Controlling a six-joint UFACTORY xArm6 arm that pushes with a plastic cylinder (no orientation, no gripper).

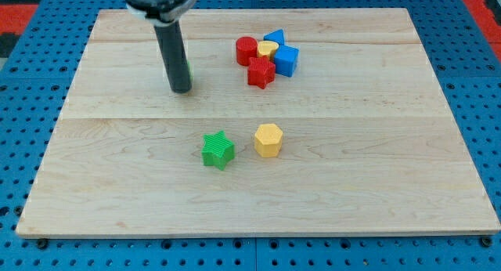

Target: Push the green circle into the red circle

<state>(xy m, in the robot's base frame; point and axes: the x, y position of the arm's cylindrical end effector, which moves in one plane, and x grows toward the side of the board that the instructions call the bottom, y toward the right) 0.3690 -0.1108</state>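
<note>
camera view: my tip rests on the bench at the view's upper left, with a sliver of the green circle showing just behind the rod. no claw on this arm. the red circle sits well to the right, clustered with a yellow block, red star and two blue blocks. a green star and yellow hexagon lie lower.

My tip stands in the upper left of the frame, with a sliver of green block showing just behind the rod. Bare board lies between it and the red circle to the right. Packed around that circle are a yellow block, red star, blue cube and blue triangle, closing its right side. Mid-frame, the green star and yellow hexagon sit near each other, with a narrow gap between.
</note>
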